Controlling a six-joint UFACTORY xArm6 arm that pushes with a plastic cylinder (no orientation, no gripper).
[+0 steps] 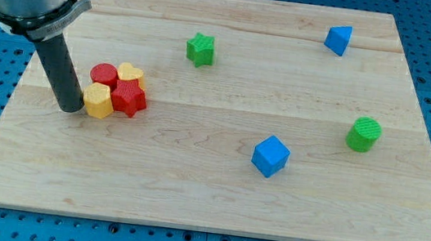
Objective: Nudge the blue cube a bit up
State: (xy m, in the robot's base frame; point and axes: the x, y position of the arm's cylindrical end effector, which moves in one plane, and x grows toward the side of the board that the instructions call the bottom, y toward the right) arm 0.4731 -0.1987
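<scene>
Approach step, contact not yet made — tool is a bare rod, nothing gripped, my tip (72, 108) just beside the yellow block (98, 102) at the view's left. Blue cube (270, 156) lower centre-right, well apart. Next: swing below cube, push toward view's top.

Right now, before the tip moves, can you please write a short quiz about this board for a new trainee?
1. True or false: my tip touches the blue cube.
2. Multiple choice: what lies nearest my tip? A) the green star B) the yellow block in the red and yellow cluster C) the green cylinder
3. Fill in: the other blue block sits near the view's top ____ corner of the wooden board.

Key: 1 false, my tip is far toward the view's left of the cube; 2 B; 3 right.
</scene>
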